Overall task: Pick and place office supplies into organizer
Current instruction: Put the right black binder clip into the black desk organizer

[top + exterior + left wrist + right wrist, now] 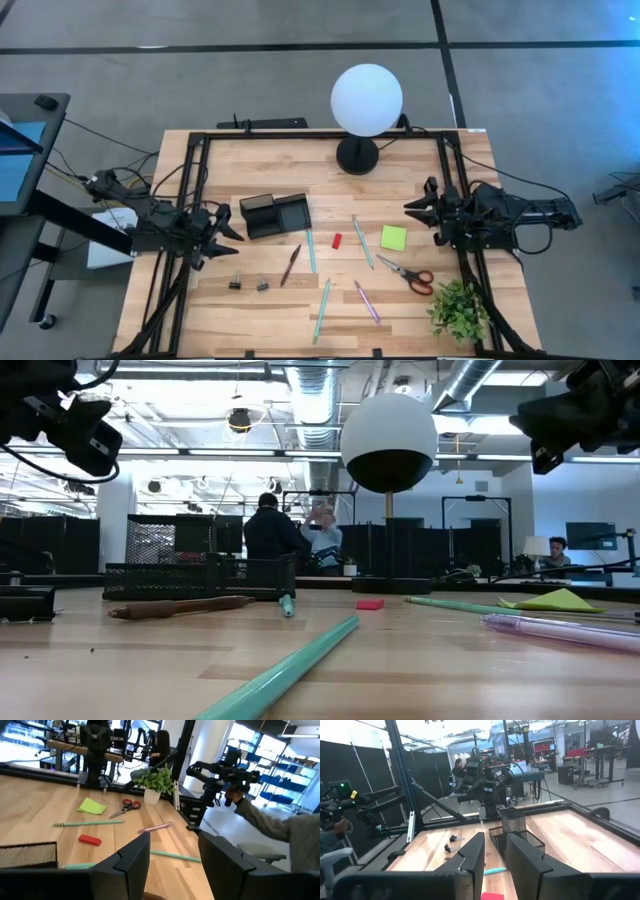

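Note:
The black mesh organizer (275, 214) stands left of the table's middle. Loose on the wood lie a red block (337, 240), a lime sticky pad (393, 237), red-handled scissors (408, 273), a brown pen (290, 265), teal pens (310, 250) (322, 305), a green pen (362, 243), a pink pen (366, 300) and two black clips (235, 284) (262, 284). My left gripper (228, 226) hovers open and empty just left of the organizer; its fingers show in the left wrist view (172, 845). My right gripper (414, 208) hovers open and empty right of the sticky pad; its fingers show in the right wrist view (495, 847).
A white globe lamp (366, 100) stands at the far middle, and a green plant (458, 308) stands at the near right corner. A black frame (200, 140) runs along the table's edges. People stand in the room beyond the table (270, 530).

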### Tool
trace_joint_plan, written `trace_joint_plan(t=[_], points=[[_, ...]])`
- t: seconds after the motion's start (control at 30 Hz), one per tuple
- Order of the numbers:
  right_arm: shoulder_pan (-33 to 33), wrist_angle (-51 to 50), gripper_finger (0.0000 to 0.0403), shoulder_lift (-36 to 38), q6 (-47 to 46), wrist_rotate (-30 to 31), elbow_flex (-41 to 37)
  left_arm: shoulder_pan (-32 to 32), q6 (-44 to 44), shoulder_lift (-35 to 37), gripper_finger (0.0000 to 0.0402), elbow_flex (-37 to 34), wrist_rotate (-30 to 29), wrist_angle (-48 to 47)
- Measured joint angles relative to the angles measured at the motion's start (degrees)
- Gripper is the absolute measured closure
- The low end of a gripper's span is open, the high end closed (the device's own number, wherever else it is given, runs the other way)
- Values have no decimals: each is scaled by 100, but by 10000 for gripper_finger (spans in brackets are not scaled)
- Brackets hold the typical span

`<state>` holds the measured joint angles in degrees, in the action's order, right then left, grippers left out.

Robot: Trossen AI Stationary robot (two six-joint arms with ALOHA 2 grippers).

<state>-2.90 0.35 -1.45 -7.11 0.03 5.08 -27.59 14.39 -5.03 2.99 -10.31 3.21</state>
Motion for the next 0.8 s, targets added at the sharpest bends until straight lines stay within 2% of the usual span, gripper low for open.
trace_joint_plan(t=[0.2,0.3,0.4,0.63,0.8], points=[[2,1081,326,0,10,17,0,-7,-179,-612,237,791,-324,-476],[2,1694,326,0,7,5,0,-17,-247,-1116,237,1269,-323,-1081],[2,1821,326,-1,-5,4,2,-17,-259,-1797,237,1515,-288,-1271],[2,1482,326,-391,-339,4,0,-34,20,-3711,237,1529,590,-189],[2,1522,326,-891,-298,13,0,-278,412,-4847,237,1529,757,528]])
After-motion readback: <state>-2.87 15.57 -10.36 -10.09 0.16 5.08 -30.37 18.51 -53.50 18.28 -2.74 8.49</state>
